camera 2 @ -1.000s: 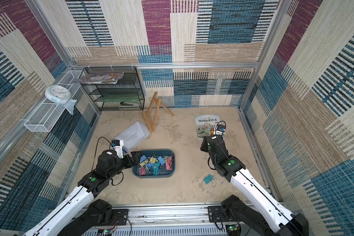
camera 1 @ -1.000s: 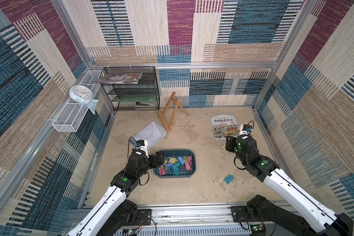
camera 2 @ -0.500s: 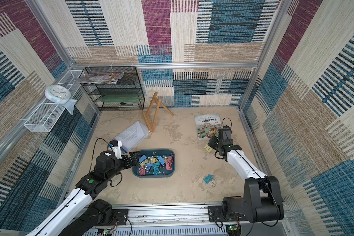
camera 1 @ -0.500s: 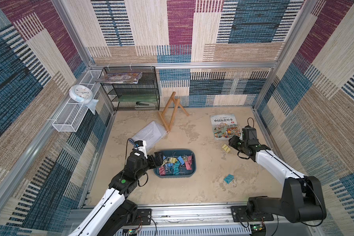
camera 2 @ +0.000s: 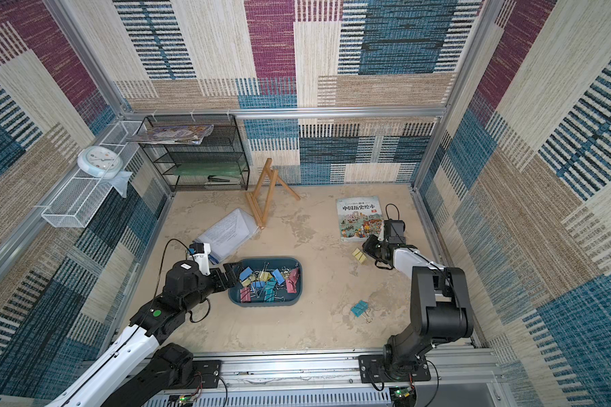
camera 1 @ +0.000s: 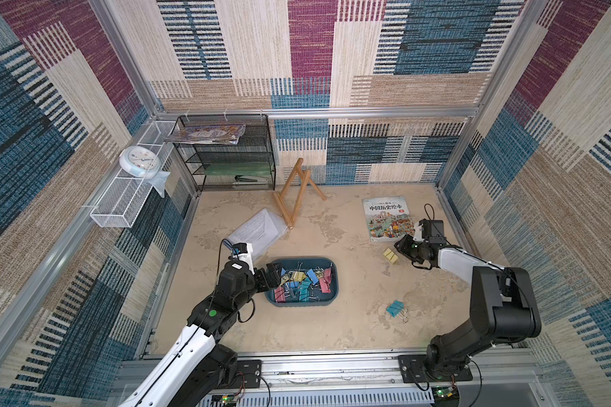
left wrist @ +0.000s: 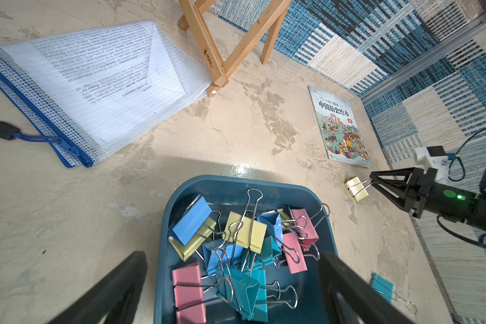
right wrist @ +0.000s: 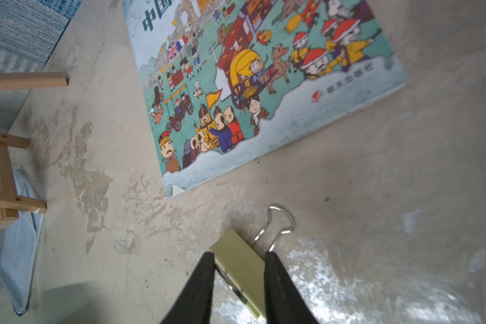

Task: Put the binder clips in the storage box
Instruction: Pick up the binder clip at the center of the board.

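The left gripper [camera 1: 275,276] gapes wide at the left rim of the storage box [camera 1: 335,282], binder clips [camera 1: 302,282] heaped inside. By the surface's right edge, the right gripper [camera 1: 399,248] has dropped and is closing on the yellow clip [camera 1: 390,255]: pickup likely underway; the teal clip [camera 1: 395,308] waits.

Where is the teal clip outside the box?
In a top view the teal clip lies on the table, on the right-arm side of the storage box.

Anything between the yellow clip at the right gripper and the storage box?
Nothing visible. Only bare tabletop lies between the yellow clip and the storage box. The teal clip lies well off that line. The left gripper is open at the box's opposite end.
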Available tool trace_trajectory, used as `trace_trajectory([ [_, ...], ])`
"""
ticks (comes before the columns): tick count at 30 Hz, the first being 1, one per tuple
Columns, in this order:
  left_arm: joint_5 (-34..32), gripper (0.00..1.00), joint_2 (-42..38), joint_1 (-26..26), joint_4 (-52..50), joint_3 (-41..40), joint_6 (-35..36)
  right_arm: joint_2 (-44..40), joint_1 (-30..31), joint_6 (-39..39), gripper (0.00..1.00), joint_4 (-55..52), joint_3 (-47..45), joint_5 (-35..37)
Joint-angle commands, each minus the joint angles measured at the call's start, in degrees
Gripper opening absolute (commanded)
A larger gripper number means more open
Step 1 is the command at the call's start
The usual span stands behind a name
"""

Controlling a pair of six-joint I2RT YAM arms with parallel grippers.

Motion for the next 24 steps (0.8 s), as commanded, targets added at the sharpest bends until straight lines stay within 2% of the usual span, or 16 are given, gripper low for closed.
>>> trace_trajectory([
  [1,-0.5,0.99,-0.1,0.1,0.2,0.1,0.7,1.3,-0.1,-1.7,0.24,1.3,0.2,-3.7],
  [8,-0.3,0.99,-0.2,0.0,0.3,0.1,0.4,-0.7,-0.1,-1.5,0.10,2.2,-2.5,-3.6],
  [14,-0.2,0.99,-0.2,0.0,0.2,0.2,0.2,-6.6,0.0,-1.7,0.02,0.3,-4.1,-3.4],
  [20,0.4,0.99,0.4,0.0,1.5,0.2,-0.6,-15.6,0.6,-0.5,0.00,-2.4,-5.3,-6.8],
  [24,0.9,0.99,1.3,0.0,2.4,0.3,-1.1,-23.1,4.0,1.8,0.00,-5.6,-4.8,-5.6],
])
